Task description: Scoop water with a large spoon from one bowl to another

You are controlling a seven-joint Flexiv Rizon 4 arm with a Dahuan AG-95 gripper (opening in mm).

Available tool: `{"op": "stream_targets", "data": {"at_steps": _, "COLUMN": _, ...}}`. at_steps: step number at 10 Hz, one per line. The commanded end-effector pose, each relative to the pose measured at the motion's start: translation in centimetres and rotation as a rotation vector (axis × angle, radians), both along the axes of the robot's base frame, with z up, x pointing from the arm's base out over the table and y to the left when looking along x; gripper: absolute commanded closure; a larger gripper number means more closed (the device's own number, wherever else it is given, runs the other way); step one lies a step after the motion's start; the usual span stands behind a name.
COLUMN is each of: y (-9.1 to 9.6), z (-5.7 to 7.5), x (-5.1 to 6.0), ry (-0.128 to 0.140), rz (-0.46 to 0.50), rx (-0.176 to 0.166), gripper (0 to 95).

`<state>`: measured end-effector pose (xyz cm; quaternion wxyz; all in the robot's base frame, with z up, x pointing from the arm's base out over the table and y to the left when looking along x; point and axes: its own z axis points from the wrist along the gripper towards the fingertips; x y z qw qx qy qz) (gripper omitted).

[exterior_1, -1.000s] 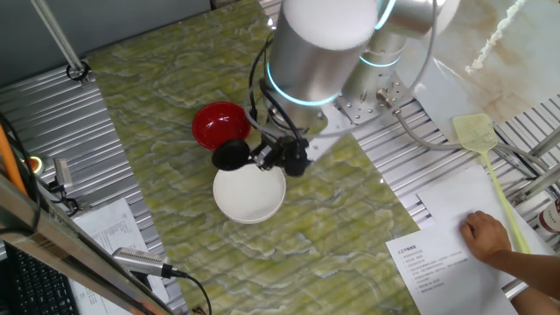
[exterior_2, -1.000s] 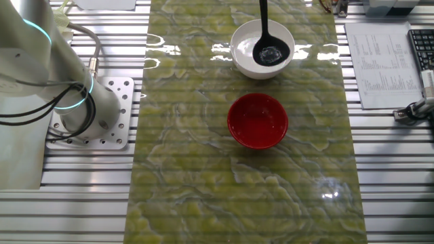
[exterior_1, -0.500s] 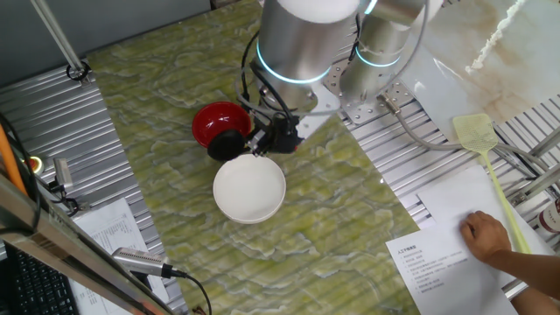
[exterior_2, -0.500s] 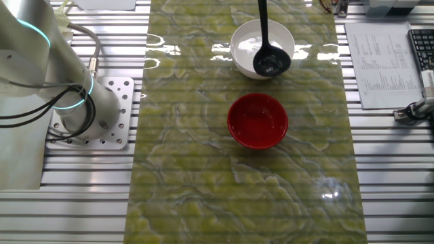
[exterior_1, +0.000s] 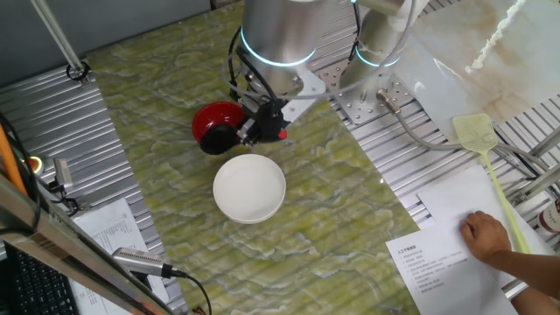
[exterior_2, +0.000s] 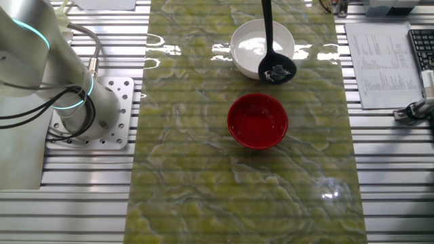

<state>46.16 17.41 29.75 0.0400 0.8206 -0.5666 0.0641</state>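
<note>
Your ladle [exterior_2: 276, 70] has lifted out of the white bowl [exterior_2: 249, 47] and now hangs over its near rim — halfway to the red bowl [exterior_2: 258, 120]. The gripper [exterior_1: 262, 125] stays clamped on the handle. Glints suggest water aboard — carry level, 1 pour ahead.

My arm [exterior_1: 289, 26] is a thick cylinder of brushed silver metal, and a thin glowing cyan ring [exterior_1: 262, 54] runs round each joint. Black cables [exterior_1: 238, 70] loop down beside my wrist to the small black two-finger gripper [exterior_1: 262, 127]. My white base [exterior_2: 27, 102] sits on a pale mounting plate [exterior_2: 115, 112] dotted with screw holes, dark cables draped across it.
</note>
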Motion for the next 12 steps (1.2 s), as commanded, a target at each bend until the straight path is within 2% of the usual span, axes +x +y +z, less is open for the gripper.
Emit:
{"op": "stream_targets", "data": {"at_steps": 1, "y": -0.9, "z": -0.2, "x": 0.1, "ry": -0.003, "rz": 0.011, "rx": 0.01, "gripper": 95.0}}
{"op": "stream_targets", "data": {"at_steps": 8, "y": -2.7, "z": -0.3, "x": 0.6, "ry": -0.001, "rz": 0.026, "rx": 0.016, "gripper": 95.0}}
{"op": "stream_targets", "data": {"at_steps": 9, "y": -2.7, "z": -0.3, "x": 0.6, "ry": 0.002, "rz": -0.005, "rx": 0.016, "gripper": 95.0}}
{"op": "stream_targets", "data": {"at_steps": 10, "y": -2.7, "z": -0.3, "x": 0.6, "ry": 0.015, "rz": -0.01, "rx": 0.025, "gripper": 95.0}}
{"op": "stream_targets", "data": {"at_steps": 12, "y": -2.7, "z": -0.3, "x": 0.6, "ry": 0.034, "rz": -0.036, "rx": 0.012, "gripper": 95.0}}
